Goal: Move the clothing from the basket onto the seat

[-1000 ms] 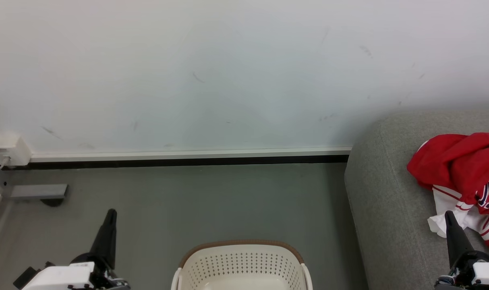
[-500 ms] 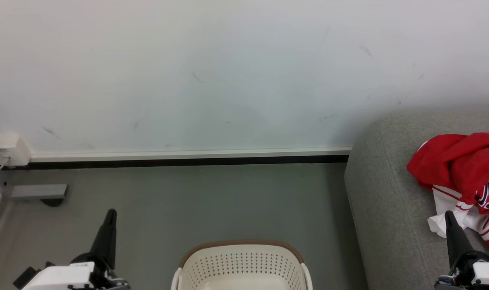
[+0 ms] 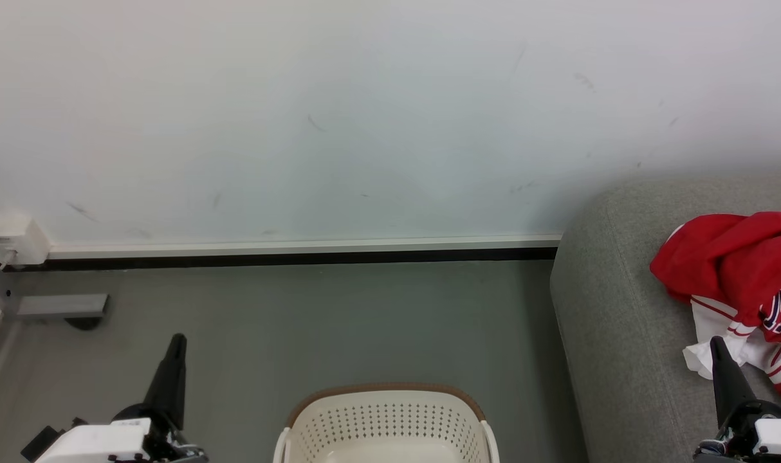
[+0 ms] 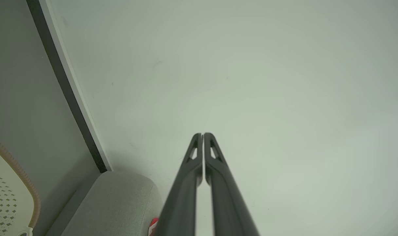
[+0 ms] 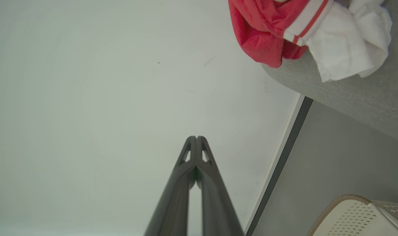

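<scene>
Task looks done or near done, judging by the layout. The clothing (image 3: 735, 263) lies heaped on the seat (image 3: 612, 308) at the right of the head view, partly cut off by the frame edge. The basket (image 3: 390, 421) stands on the floor (image 3: 339, 321) at low centre, beside the seat's rounded end and not touching it. What shows of its inside, the holed far wall and a strip of bottom, has no fabric. Its near half is out of frame, so I can't confirm it is fully emptied; at most a check for leftovers is left. The left end effector (image 3: 177, 339) has its tips pressed together and holds nothing, up over the floor left of the basket, pointing at the wall (image 3: 365, 128). The right end effector (image 3: 715, 341) is also closed and empty. Its tip overlaps the white fabric edge in the head view, but the right wrist view shows the fabric off to one side, not between the fingers, so probably no contact. The clothing is a crumpled soft pile: a red bunch on top, a white part with thin red stripes below, and a dark blue emblem near the right edge. It is unfolded, and a white corner spreads loose toward the front of the seat.
</scene>
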{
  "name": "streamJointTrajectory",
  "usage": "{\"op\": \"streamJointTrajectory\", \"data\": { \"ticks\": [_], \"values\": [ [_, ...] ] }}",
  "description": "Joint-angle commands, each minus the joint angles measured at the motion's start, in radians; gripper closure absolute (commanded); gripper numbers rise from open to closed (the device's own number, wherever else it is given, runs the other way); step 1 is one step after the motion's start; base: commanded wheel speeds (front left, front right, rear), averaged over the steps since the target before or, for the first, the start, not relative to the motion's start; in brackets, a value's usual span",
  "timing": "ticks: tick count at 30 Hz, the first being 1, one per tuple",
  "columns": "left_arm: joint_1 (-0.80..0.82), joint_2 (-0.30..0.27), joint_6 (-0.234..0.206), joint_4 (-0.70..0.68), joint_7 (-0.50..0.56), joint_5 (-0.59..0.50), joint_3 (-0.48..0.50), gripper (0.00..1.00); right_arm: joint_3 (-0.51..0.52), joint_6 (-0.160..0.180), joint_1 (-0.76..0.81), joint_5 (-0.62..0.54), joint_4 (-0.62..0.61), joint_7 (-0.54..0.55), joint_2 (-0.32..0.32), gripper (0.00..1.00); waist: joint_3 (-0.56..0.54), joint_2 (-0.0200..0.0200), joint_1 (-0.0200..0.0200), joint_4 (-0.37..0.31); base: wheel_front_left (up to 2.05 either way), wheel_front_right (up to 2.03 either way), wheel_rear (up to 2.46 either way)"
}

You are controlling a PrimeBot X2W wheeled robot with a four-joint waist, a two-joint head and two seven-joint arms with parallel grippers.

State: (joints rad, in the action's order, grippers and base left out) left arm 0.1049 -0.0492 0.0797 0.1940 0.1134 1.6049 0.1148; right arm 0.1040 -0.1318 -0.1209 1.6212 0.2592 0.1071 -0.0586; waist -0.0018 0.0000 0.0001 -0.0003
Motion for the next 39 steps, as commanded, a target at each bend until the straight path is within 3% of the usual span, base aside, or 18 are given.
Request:
{"op": "streamJointTrajectory", "data": {
  "ticks": [1, 39],
  "values": [
    [0.007, -0.002, 0.000, -0.001, 0.005, 0.013, 0.003, 1.00, 0.000, 0.002, -0.009, 0.004, -0.003, -0.001, -0.004, 1.00, 0.000, 0.0000, -0.0001, 0.000, 0.00, 0.00, 0.00],
    [0.007, -0.002, 0.000, -0.001, 0.005, 0.013, 0.003, 1.00, -0.007, 0.002, -0.008, 0.010, -0.004, -0.007, -0.010, 1.00, 0.000, 0.0000, -0.0001, 0.000, 0.00, 0.00, 0.00]
  ]
}}
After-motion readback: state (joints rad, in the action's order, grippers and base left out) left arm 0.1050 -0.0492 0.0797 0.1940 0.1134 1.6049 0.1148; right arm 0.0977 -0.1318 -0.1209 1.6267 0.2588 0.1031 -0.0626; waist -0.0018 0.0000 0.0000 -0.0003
